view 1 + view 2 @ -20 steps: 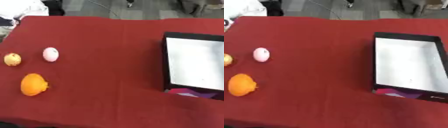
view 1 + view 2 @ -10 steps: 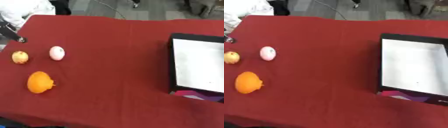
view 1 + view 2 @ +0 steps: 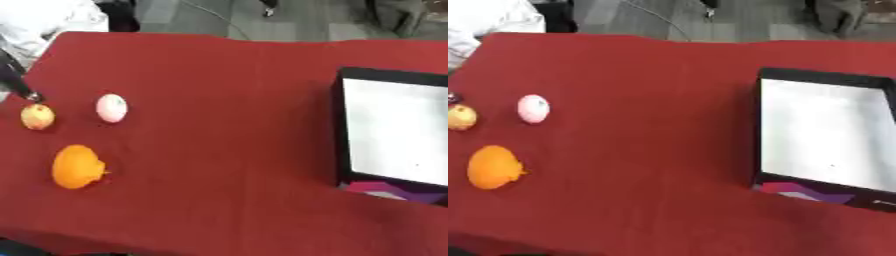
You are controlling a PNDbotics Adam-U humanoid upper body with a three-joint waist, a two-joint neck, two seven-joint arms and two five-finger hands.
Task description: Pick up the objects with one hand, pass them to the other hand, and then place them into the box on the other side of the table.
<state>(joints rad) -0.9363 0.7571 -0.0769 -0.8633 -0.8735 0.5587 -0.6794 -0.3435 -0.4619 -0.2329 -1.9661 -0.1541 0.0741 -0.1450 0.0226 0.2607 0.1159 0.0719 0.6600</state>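
Three objects lie on the red table [image 3: 227, 75] at its left side. They are a small yellow fruit [image 3: 37, 116], a pink-white egg-shaped thing [image 3: 111, 108] to its right, and an orange [image 3: 76, 166] nearer to me. A dark narrow part of my left hand [image 3: 19, 80] comes in from the left edge, its tip just above the yellow fruit; little of the hand shows. On the right stands the box [image 3: 760, 130], black-rimmed with a white inside and nothing in it. My right hand shows in neither view.
White cloth [image 3: 44, 20] hangs at the table's far left corner. Grey floor lies beyond the far edge. A wide stretch of red cloth separates the three objects from the box.
The camera has shifted, so the whole picture has moved. The dark part of my left hand has come down from the far left corner to just above the yellow fruit.
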